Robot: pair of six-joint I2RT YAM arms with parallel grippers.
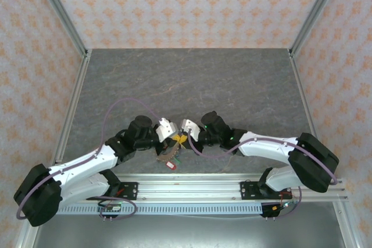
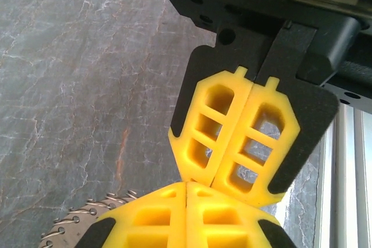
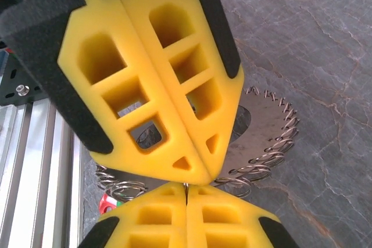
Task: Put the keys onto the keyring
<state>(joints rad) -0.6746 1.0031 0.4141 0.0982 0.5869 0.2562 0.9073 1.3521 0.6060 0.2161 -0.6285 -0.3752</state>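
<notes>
- The left claw (image 2: pixel 186 185) is shut tight. Its two yellow pads press flat together. It is too hard to tell if a thin bit of wire is pinched between them.
- The right claw (image 3: pixel 186 186) is shut tight too, pad against pad. It is just as hard to tell if it has hold of anything.
- The two claws point at each other. Their tips meet nose to nose, low over the counter (image 1: pixel 192 79).
- At the near edge, a metal rail (image 1: pixel 192 193) carries the bases of both arms. The left arm (image 1: pixel 87 166) and the right arm (image 1: pixel 273 146) both lean in toward the middle.
- Just past the rail, a red tag (image 1: pixel 170 165) lies on the counter. It is the part of the bunch closest to the rail.
- The keys (image 1: pixel 174 156) sit in a small bunch there, too tiny to tell apart.
- The keyring (image 3: pixel 273 137) hangs tilted off the counter, right at the claw tips. It is grey, with little wire loops all around its rim.
- Beyond the claws, the dark grey, stone-look counter stretches back.
- At the far end stands a wall (image 1: pixel 186 4) with an orange flower pattern.
</notes>
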